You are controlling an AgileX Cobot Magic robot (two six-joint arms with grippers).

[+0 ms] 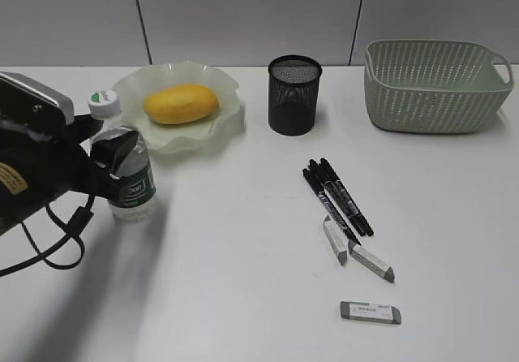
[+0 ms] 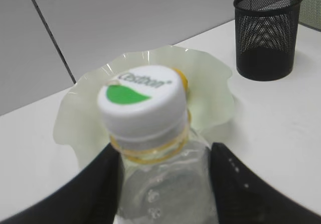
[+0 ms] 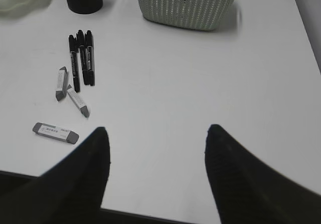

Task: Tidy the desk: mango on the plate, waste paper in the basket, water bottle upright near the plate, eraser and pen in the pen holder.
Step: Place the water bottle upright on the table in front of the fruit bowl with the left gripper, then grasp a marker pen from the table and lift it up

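My left gripper [image 1: 122, 163] is shut on the water bottle [image 1: 130, 171], which stands upright on the desk [image 1: 243, 281] just left of the plate [image 1: 227, 131]. In the left wrist view the jaws [image 2: 163, 179] grip the bottle [image 2: 160, 184] below its white cap. The mango [image 1: 181, 103] lies on the plate. The pen holder [image 1: 294, 94] stands right of the plate. Three black pens [image 1: 336, 197] and three grey erasers [image 1: 371, 312] lie on the desk. The basket [image 1: 438, 84] is at the back right. My right gripper [image 3: 155, 138] is open and empty above the desk's front edge. The waste paper is not visible.
A grey panelled wall runs behind the desk. The left arm's black cables [image 1: 57, 240] hang over the desk's left side. The desk's near edge [image 3: 150, 215] lies just under the right gripper.
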